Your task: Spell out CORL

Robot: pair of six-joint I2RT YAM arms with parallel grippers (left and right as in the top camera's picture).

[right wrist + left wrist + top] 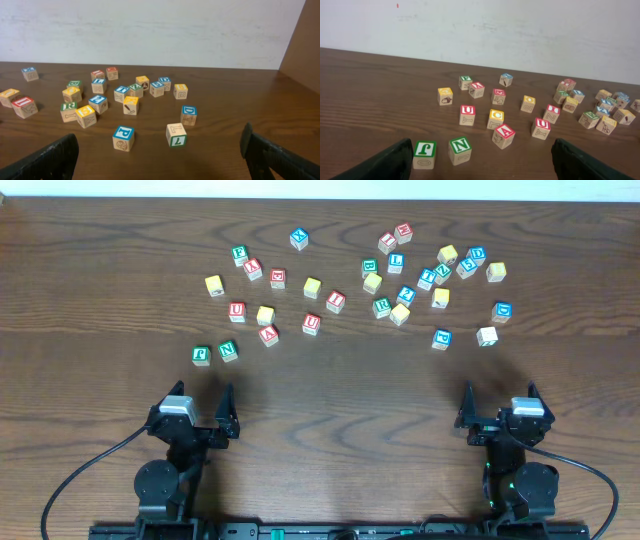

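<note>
brown table (pixel 90 290) carried scattered blocks (pixel 298 238): c block (pixel 496 116) centre-left, r block (pixel 381 307) and l block (pixel 397 263) right, o unread. probably light, hard, smooth; i'd pinch opposite flat faces. left gripper (pixel 197 400) and right gripper (pixel 500 395) gaped wide, empty.

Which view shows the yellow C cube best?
Left wrist: the C cube sits close and its letter reads clearly. Overhead shows the cube only as a small yellow top, letter unreadable. Right wrist seems to leave it out of frame.
</note>
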